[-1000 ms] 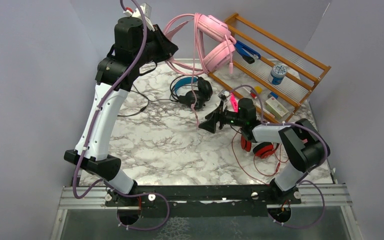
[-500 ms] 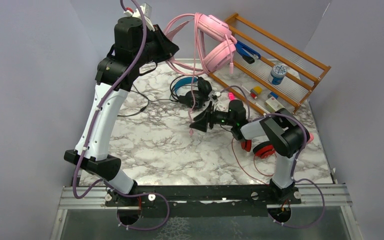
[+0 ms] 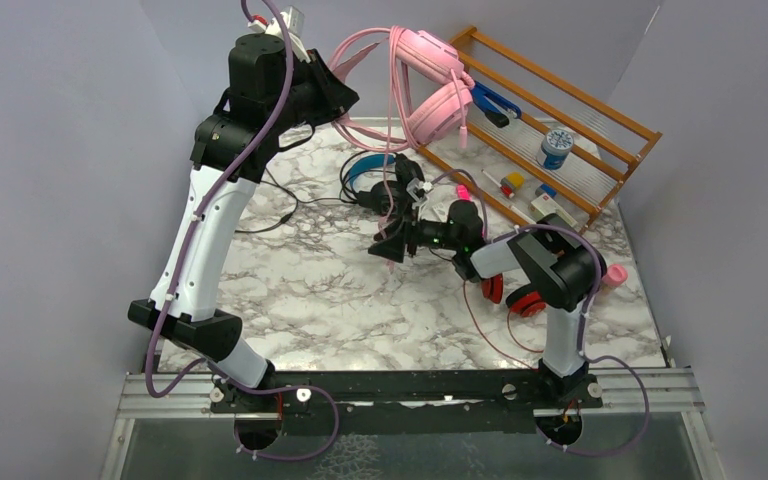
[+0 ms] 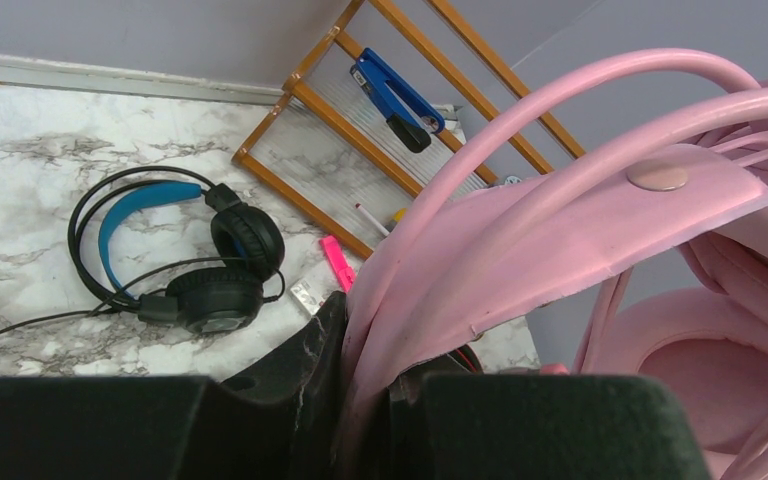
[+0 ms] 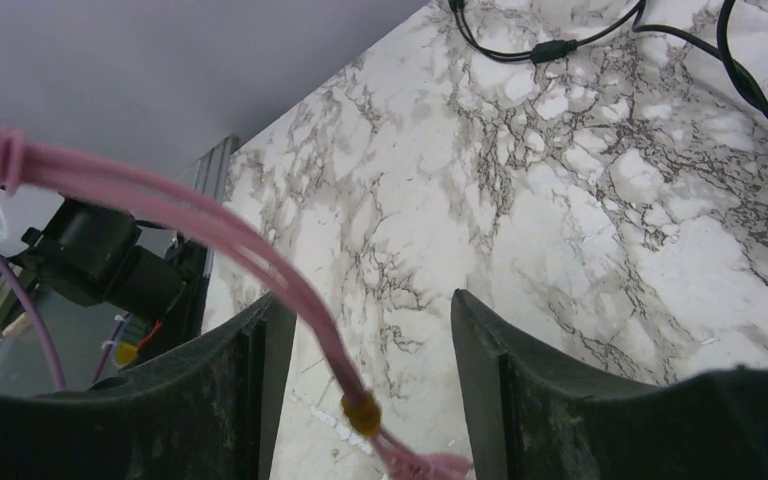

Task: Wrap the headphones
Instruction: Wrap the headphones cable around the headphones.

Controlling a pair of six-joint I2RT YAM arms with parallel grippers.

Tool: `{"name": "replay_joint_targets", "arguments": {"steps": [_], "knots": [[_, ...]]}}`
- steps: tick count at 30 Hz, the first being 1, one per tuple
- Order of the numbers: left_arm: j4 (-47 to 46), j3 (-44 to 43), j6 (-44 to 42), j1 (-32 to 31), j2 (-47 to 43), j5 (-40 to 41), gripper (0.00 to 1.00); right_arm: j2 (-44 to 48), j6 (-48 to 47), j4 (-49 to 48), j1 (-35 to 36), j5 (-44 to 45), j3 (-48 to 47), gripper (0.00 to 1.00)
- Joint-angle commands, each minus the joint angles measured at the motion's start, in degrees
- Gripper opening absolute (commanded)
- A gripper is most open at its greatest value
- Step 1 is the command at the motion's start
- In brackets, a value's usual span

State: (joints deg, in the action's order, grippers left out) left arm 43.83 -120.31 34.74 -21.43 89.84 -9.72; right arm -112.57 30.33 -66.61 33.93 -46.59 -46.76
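Observation:
My left gripper [image 3: 345,88] is raised high at the back and shut on the headband of the pink headphones [image 3: 430,85], which hang from it; the wrist view shows the band [image 4: 560,210] pinched between the jaws [image 4: 375,375]. The pink cable [image 3: 391,150] hangs down. My right gripper [image 3: 392,240] is open, low over the table, with the cable's end [image 5: 290,290] passing between its fingers, untouched. The black headset with blue headband [image 3: 375,180] lies just behind it. The red headset [image 3: 525,297] lies by the right arm.
A tilted wooden rack [image 3: 560,120] at the back right holds a blue tool [image 3: 490,102], a blue-capped jar [image 3: 557,147] and small items. A pink marker [image 3: 463,190] lies before it. The black headset's cable [image 5: 550,48] trails left over the marble table [image 3: 320,290].
My right gripper has moved left across the table, and the hanging pink cable end now lies between its open fingers. The left arm and pink headphones have not moved.

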Motion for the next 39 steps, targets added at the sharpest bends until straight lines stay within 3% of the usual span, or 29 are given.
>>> {"name": "replay_joint_targets", "arguments": {"steps": [1,5,7,9,13,18,25,29,32,34,36,39], "knots": [[-4.7,-2.7,2.8,0.2,-3.2,-2.4,0.0,-0.6,0.8,-2.8,0.4,-0.3,0.0,0.57],[-4.4,-2.9,1.2,0.2,-3.2,-2.2,0.0,3.7,0.1,0.0,-0.5,1.4,4.8,0.33],[-4.5,-3.1,-0.4,0.3,-3.2,-2.7,0.0,7.4,-0.8,4.6,-1.6,2.7,8.0,0.14],[-4.3,-3.4,-2.9,0.3,-3.2,-3.0,0.0,11.4,-2.0,10.2,-3.6,2.2,10.8,0.01],[-4.1,-3.0,-7.5,0.6,-3.6,-1.1,0.0,21.1,-3.4,18.3,-8.6,0.3,17.7,0.0],[-4.5,-6.0,-9.9,1.1,-2.3,-2.5,0.0,29.3,-10.8,36.7,-10.1,4.2,18.0,0.0],[-4.7,-5.8,-11.8,1.5,-4.1,-0.8,0.0,35.0,-4.7,34.6,-20.5,5.8,23.2,0.0],[-10.2,0.6,-14.4,1.4,-6.1,-14.9,0.0,31.4,-6.5,39.9,-20.6,0.3,14.4,0.0],[-12.3,7.2,-19.2,1.2,-8.3,-28.6,0.0,27.7,-7.9,48.3,-20.6,0.3,5.4,0.0],[-11.5,13.3,-24.2,0.8,-10.2,-32.8,0.0,25.2,-10.5,57.7,-20.6,1.3,-2.1,0.0],[-8.0,19.4,-30.7,-1.3,-12.7,-28.1,0.0,23.3,-12.6,65.4,-21.1,4.4,-8.9,0.0],[-3.2,28.5,-38.1,-7.7,-16.0,-10.2,0.0,21.2,-14.6,75.7,-22.7,7.7,-17.1,0.0]]}}
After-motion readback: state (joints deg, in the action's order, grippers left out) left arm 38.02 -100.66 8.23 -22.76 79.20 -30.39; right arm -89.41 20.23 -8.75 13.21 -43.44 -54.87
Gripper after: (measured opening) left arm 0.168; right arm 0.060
